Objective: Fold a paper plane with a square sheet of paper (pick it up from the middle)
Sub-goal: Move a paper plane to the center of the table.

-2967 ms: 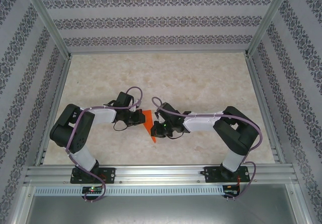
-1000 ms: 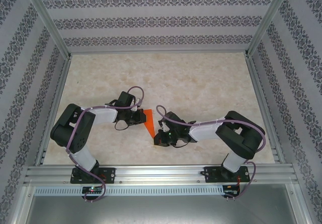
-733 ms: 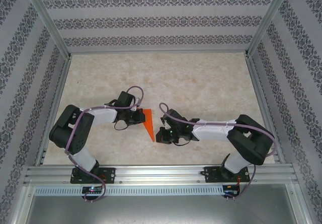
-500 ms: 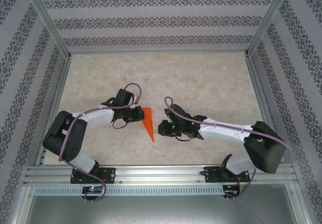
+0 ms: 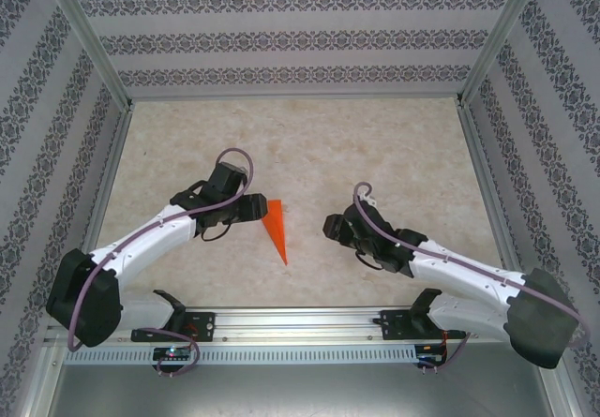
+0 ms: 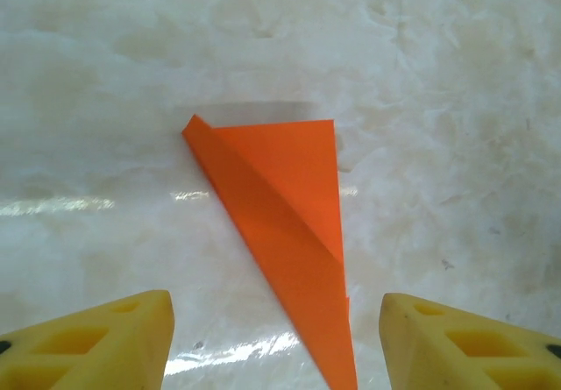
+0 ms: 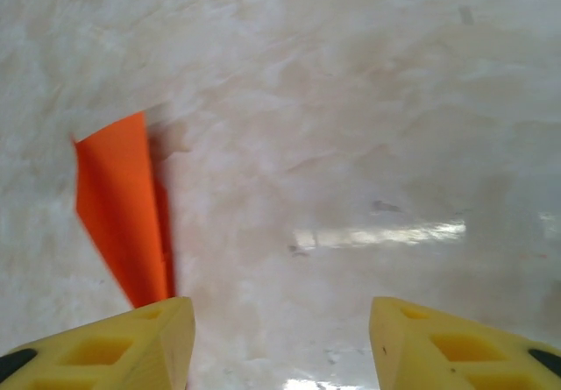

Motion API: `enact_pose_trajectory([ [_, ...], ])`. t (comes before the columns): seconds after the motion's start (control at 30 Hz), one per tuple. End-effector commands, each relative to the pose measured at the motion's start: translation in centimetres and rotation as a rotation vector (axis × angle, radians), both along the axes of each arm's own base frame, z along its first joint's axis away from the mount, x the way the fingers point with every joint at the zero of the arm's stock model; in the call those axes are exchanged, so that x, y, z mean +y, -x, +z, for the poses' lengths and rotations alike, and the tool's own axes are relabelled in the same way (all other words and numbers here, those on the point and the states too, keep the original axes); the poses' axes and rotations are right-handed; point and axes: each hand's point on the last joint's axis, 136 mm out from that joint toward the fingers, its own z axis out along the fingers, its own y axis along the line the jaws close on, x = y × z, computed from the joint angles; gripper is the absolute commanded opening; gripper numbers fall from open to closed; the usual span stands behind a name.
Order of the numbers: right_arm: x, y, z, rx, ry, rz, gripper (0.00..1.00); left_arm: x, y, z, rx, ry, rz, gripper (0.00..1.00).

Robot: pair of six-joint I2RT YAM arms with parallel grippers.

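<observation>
In the overhead view, nearest me at the bottom of the frame, both arms stretch low from their bases toward the centre. The left gripper [image 5: 251, 208] sits just left of centre and the right gripper [image 5: 335, 227] right of centre. On the left wrist camera the yellow fingers [image 6: 96, 342] stand wide apart in the lower corners and clamp nothing. The right wrist camera shows the same: jaws spread and empty.

Just beyond and between them, the paper plane [image 5: 276, 229] lies flat on the table [image 5: 309, 136] at the middle of the overhead frame. Its point faces the bottom edge and its wide end faces up. It is just beside the left gripper and apart from the right one. The left wrist view puts it dead centre, with a long diagonal crease and one edge lifting slightly at the upper left. In the right wrist view it lies at the left edge.

I judge the folding well along but not done: the paper is a narrow dart, not a square sheet. More seems left than pulling the arms home, though I cannot tell how crisp the folds are.

A second ago both grippers were closed and crowded against the paper from either side. Now they have let go and backed off, and the plane has barely shifted.
</observation>
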Motion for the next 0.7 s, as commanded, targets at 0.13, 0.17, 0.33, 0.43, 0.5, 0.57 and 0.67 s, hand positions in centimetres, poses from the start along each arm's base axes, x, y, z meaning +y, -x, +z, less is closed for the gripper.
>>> enact_pose_trajectory([
  [0.13, -1.3, -0.8, -0.1, -0.054, -0.085, -0.098, 0.64, 0.2, 1.3, -0.7, 0.063, -0.238, 0.075, 0.83],
  [0.17, -1.3, -0.8, -0.4, -0.051, -0.091, -0.097, 0.66, -0.2, 1.4, -1.0, 0.079, -0.265, 0.075, 0.84],
  [0.33, -0.8, -0.6, -1.5, 0.006, -0.078, -0.071, 0.68, -2.8, 1.4, -2.5, 0.116, -0.35, 0.031, 0.88],
  [0.43, -0.5, -0.7, -1.8, 0.027, -0.064, -0.057, 0.68, -3.9, 1.1, -3.5, 0.143, -0.387, 0.018, 0.9],
  [0.5, -0.4, -0.7, -2.1, 0.038, -0.068, -0.064, 0.68, -4.4, 0.8, -4.2, 0.158, -0.402, 0.013, 0.91],
  [0.57, -0.1, -0.7, -2.3, 0.044, -0.081, -0.064, 0.68, -4.4, 0.6, -4.7, 0.174, -0.43, 0.017, 0.91],
  [0.67, 0.3, -0.7, -2.5, 0.057, -0.092, -0.053, 0.68, -4.3, 0.5, -5.1, 0.182, -0.456, 0.026, 0.89],
])
